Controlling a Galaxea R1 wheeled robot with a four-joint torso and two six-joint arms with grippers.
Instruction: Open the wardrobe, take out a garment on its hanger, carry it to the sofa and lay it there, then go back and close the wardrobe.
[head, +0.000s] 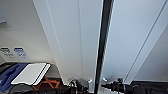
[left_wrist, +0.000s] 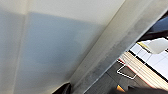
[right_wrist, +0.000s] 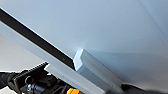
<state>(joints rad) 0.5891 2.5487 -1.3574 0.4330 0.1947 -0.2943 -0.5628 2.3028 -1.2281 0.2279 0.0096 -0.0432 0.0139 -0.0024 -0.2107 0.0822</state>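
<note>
Fingers (right_wrist: 37, 68) beside wardrobe (right_wrist: 105, 32) handle (right_wrist: 95, 67).

Wardrobe (left_wrist: 57, 50) panel up close
Its pale flat face and edge ran diagonally; tiled floor (left_wrist: 152, 62) lay beyond.

The wardrobe (head: 75, 32) stands directly ahead of the robot, close up. A narrow gap (head: 103, 37) runs between its two doors. The left claw (head: 75, 86) sits at the foot of the left door, the right claw (head: 117, 86) at the foot of the right door, one on each side of the gap. In the right wrist view, a handle (right_wrist: 95, 67) projects from the door face beside the gap.
</note>
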